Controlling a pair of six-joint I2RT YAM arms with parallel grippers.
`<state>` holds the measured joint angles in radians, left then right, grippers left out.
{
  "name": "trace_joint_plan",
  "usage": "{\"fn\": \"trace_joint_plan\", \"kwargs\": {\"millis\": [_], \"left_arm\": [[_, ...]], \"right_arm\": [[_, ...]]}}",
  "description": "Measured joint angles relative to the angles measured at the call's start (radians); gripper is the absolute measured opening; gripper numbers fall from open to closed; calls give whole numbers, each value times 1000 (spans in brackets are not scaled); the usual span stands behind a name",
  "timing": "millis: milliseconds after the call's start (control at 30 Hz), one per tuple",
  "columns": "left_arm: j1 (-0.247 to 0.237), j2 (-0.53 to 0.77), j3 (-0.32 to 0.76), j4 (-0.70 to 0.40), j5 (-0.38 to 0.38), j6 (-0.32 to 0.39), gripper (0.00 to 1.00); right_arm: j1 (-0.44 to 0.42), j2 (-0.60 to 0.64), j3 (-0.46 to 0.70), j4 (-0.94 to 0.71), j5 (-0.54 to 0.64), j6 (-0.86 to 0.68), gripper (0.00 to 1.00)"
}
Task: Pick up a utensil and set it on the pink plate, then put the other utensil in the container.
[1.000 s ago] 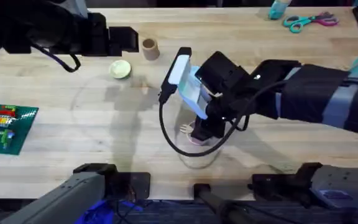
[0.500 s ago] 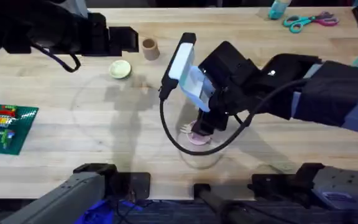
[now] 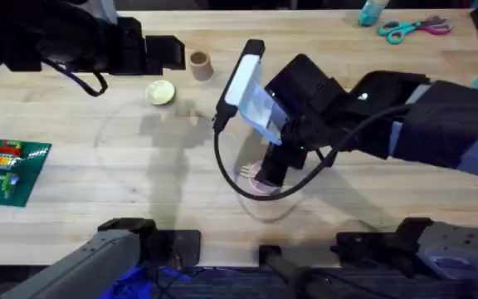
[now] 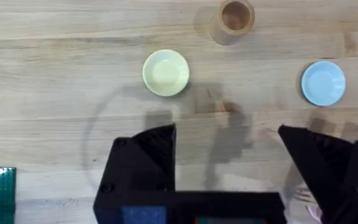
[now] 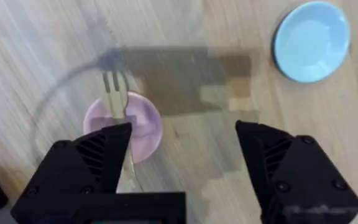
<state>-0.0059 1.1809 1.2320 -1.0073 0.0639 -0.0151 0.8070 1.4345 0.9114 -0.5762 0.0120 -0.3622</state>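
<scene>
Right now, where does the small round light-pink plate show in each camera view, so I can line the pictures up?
Overhead: the small round light-pink plate peeks out under the right gripper, centre of the table.
Left wrist: a pink sliver at the lower right corner.
Right wrist: plate left of centre, wooden fork lying across it.
Shared landmark: the fork's tines.

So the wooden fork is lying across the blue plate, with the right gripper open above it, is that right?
Not quite. The wooden fork lies across the pink plate, not the blue one; the right wrist view shows it. The light-blue plate sits bare, off to the side. The rest holds: the right gripper is open above the fork.
</scene>
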Motion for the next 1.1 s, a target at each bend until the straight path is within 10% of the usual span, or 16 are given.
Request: {"fn": "trace_joint_plan", "kwargs": {"millis": [767,1100], "left_arm": [[0,0,0,0,0,0,994],[0,0,0,0,0,0,993]], "right_arm": [[-372,-82,75,-35,60,199,996],[-484,-93,75,-136,305,483,997]]}}
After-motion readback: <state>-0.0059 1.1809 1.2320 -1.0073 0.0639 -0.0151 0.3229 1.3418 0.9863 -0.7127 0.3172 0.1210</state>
